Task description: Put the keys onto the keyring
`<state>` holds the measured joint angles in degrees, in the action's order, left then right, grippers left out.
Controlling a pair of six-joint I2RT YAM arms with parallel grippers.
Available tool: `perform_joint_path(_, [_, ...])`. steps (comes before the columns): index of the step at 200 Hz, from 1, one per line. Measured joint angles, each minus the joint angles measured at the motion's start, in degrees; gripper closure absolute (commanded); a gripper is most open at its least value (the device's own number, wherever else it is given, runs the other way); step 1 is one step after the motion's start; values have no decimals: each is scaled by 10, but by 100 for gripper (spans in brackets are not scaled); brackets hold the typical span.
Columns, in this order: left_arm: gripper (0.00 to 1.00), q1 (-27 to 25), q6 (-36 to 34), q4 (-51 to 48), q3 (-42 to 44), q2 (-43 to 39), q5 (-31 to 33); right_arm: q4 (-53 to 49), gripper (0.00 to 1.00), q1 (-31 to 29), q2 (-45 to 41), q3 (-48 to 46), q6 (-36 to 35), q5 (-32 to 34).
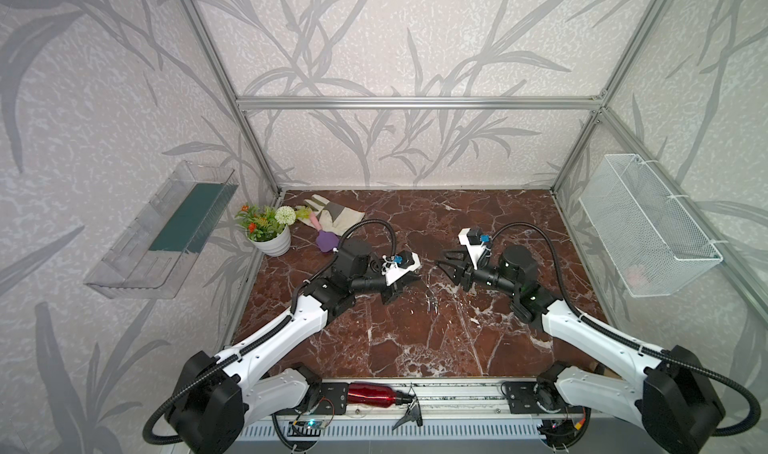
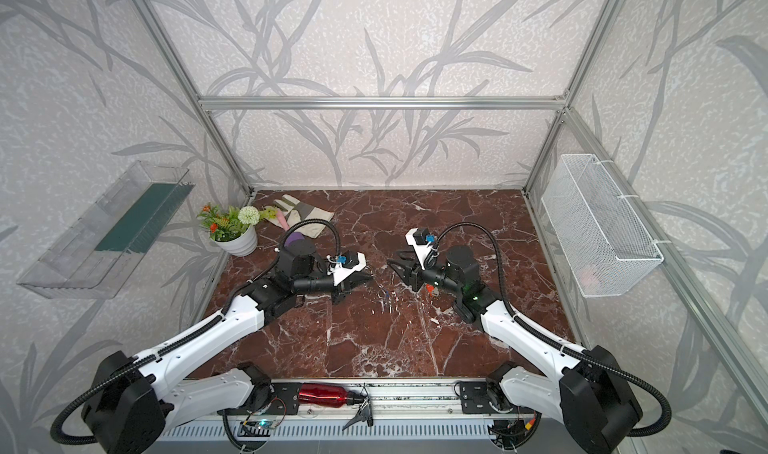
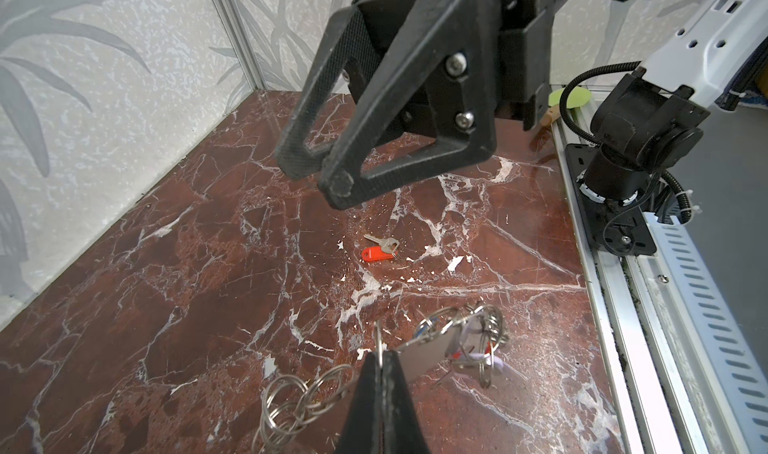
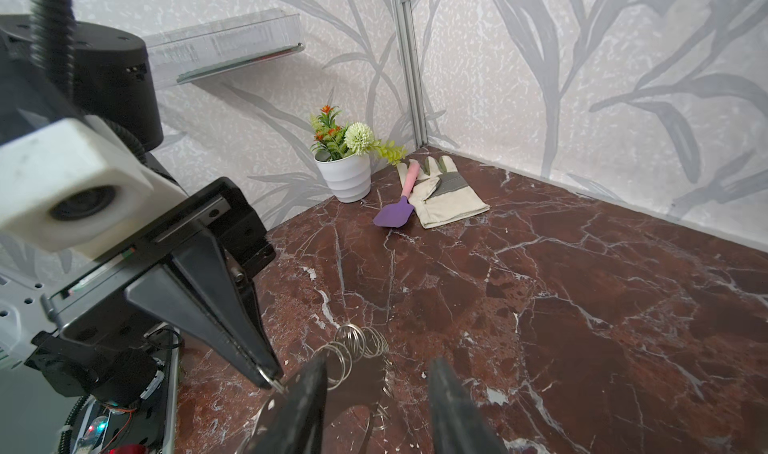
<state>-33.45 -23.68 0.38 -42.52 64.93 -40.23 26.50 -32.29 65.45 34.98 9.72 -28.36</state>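
The left gripper (image 3: 381, 360) has its fingers pressed together, pinching the keyring (image 3: 424, 352) by the edge of its plate, with rings (image 3: 299, 393) dangling on either side of them. The right gripper (image 4: 380, 364) hangs just beyond those rings, its fingers spread with nothing between them. A red-tagged key (image 3: 376, 250) lies on the table (image 3: 166, 265) beneath the right gripper, a little back from its fingertips. Fetching that key seems to be the step in hand. The right fingers must drop, pinch the key and carry it to a free ring.

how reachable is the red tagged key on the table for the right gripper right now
Probably yes: the red tagged key lies alone on the table, the right gripper hangs open close by, and nothing sits between them.
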Motion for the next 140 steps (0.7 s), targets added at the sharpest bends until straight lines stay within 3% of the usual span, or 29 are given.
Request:
perform_joint_path(85, [100,-14,-42,-32,0,-5,29,-21,59,3,36,26,13,-2])
perform_joint_path(140, [100,-14,-30,-19,3,-5,26,-27,60,7,43,28,26,-16])
